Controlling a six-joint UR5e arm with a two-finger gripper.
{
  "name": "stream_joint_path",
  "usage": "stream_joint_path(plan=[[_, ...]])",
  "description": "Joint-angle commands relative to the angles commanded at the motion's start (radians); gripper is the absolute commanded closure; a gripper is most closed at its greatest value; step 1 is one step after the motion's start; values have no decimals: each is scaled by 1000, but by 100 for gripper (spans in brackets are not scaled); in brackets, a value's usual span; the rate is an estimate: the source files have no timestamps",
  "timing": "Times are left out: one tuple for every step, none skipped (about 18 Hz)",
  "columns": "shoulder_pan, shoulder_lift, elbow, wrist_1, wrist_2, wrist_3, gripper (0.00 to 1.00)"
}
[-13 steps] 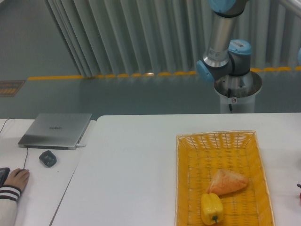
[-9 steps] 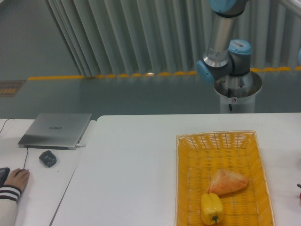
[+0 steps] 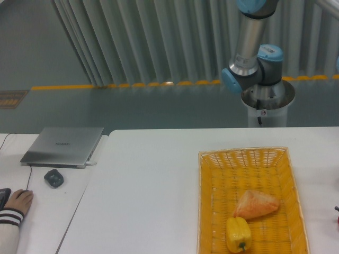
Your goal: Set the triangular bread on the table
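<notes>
The triangular bread is a golden orange-tan wedge lying inside the yellow wicker basket, near its middle. The basket stands on the wide white table. Only the arm's base and lower joints show behind the table's far edge; the arm rises out of the top of the frame. The gripper itself is out of view.
A yellow bell pepper with a green stem lies in the basket just in front of the bread. On the narrower desk at left sit a closed laptop, a mouse and a person's hand. A small red item peeks in at the right edge.
</notes>
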Motion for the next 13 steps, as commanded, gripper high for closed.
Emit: stream_joint_path(plan=[[-3, 3, -12, 6, 2, -12, 0], [-8, 12, -28, 12, 0, -17, 0], [-11, 27, -35, 20, 6, -20, 0], [-11, 38, -37, 14, 9, -22, 0], [-14, 44, -37, 8, 11, -28, 0], [-29, 54, -38, 5, 11, -41, 0], [-46, 70, -48, -3, 11, -67, 0], [-54, 89, -70, -8, 9, -97, 0], [-70, 104, -83, -9, 3, -132, 0], [-102, 115, -89, -9, 0, -181, 0], [-135, 117, -89, -9, -2, -239, 0], [-162, 120, -89, -8, -3, -302, 0], [-191, 123, -89, -5, -5, -366, 0]])
